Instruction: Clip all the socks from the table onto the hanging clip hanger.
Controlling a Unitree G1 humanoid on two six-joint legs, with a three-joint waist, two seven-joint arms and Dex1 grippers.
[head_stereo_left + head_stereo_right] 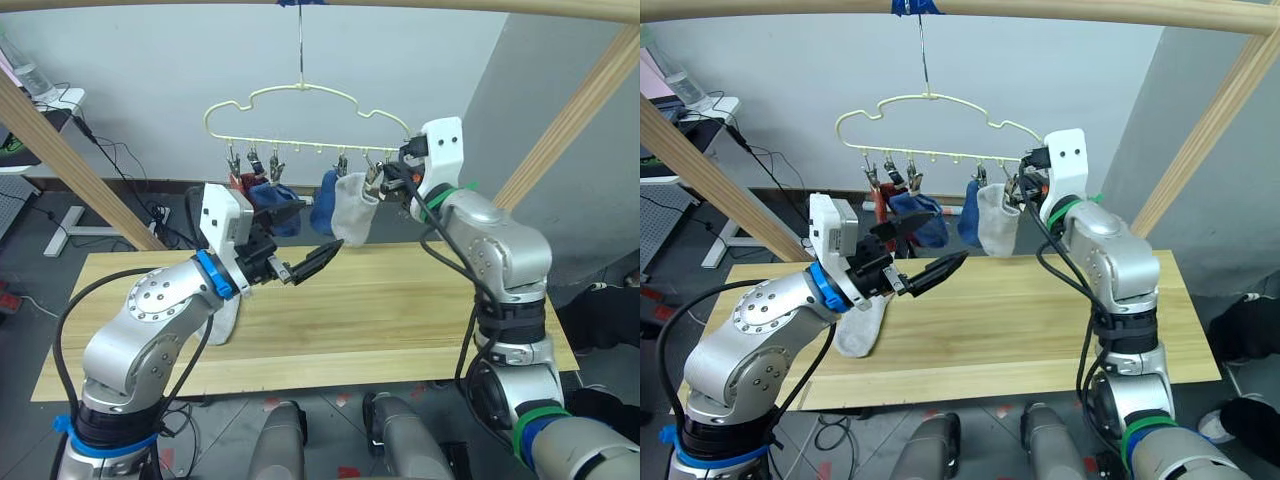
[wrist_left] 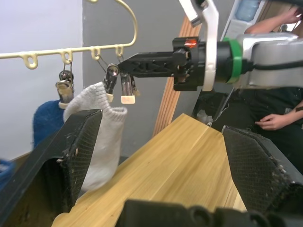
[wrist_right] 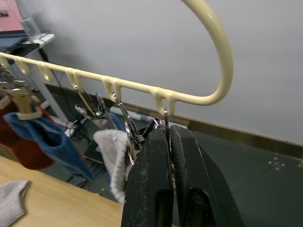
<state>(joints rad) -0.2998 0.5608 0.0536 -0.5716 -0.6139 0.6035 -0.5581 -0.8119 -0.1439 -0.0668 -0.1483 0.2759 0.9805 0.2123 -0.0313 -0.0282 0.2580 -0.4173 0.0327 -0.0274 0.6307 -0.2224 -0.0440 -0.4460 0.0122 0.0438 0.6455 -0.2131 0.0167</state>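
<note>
The pale yellow clip hanger (image 1: 300,98) hangs from the top pole. A rust red sock (image 1: 243,183), two blue socks (image 1: 278,203) (image 1: 324,200) and a light grey sock (image 1: 352,208) hang from its clips. Another grey sock (image 1: 862,325) lies on the table (image 1: 400,300), partly under my left arm. My left gripper (image 1: 300,262) is open and empty, held above the table below the hanger. At the hanger's right end, my right gripper (image 3: 169,142) is shut on the end clip (image 3: 165,124), right beside the hung grey sock (image 3: 113,151).
Slanted wooden poles (image 1: 75,160) (image 1: 575,115) of the frame stand at both sides of the table, with a cross pole (image 1: 450,8) overhead. A person's hand (image 2: 271,121) is beyond the table's right end. Cables and a desk leg (image 1: 70,225) lie behind at the left.
</note>
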